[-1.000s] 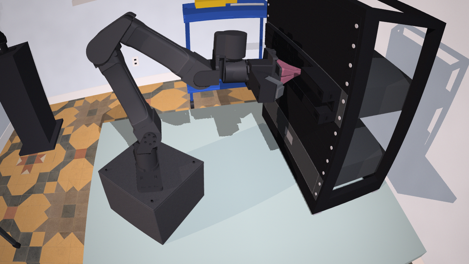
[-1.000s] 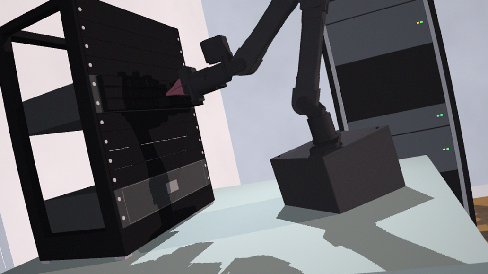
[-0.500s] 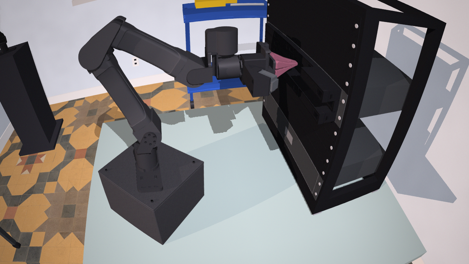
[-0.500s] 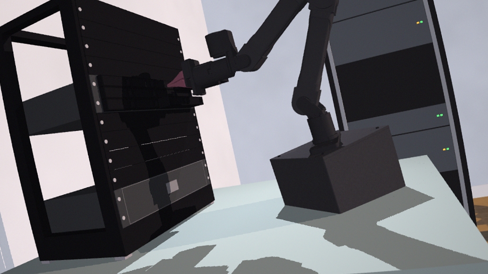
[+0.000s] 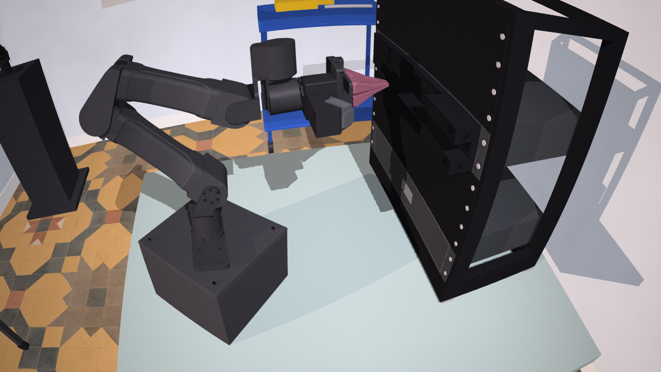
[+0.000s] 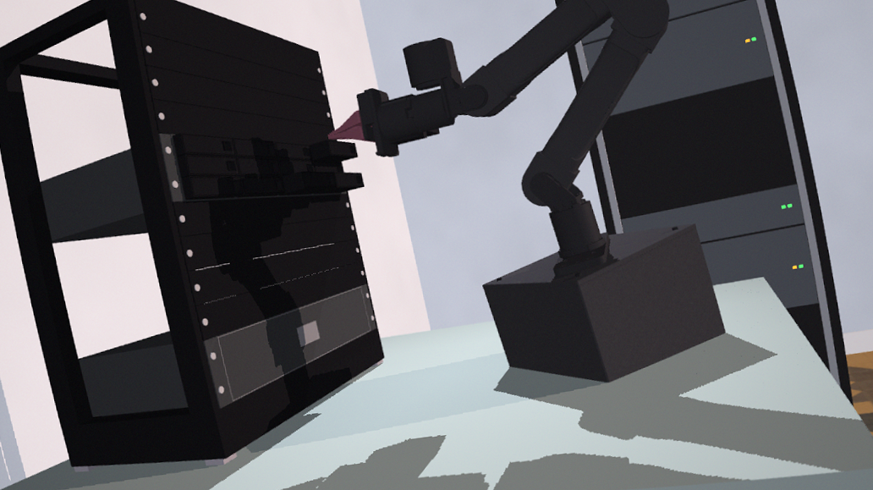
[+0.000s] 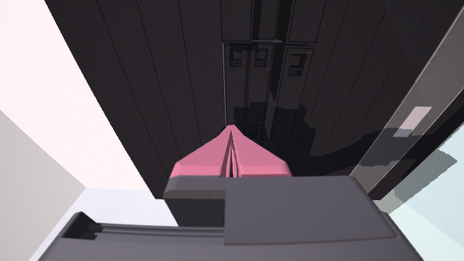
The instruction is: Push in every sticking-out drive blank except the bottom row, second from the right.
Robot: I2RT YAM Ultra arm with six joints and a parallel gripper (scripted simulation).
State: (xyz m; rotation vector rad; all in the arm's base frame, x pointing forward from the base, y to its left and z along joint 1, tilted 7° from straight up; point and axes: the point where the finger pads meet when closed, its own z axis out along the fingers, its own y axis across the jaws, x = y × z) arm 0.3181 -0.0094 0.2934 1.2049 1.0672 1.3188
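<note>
The black rack [image 5: 467,138] stands on the table, its front facing my arm; it also shows in the exterior view [image 6: 193,224]. The band of drive blanks [image 6: 253,166] sits about mid-height. At least two blanks stick out near the right end as one faces the rack: an upper one [image 5: 443,122] [image 6: 335,149] and a lower one [image 5: 455,159] [image 6: 348,179]. I cannot tell their exact rows or columns. My gripper [image 5: 384,84] [image 6: 333,135] is shut and empty. Its pink tips [image 7: 230,127] point at the rack front, a short way off and not touching.
My arm's base block [image 5: 212,273] sits on the table in front of the rack. A blue shelf [image 5: 314,60] stands behind the table, a tall server cabinet [image 6: 699,129] behind the base, and a dark pillar [image 5: 36,138] on the floor at left.
</note>
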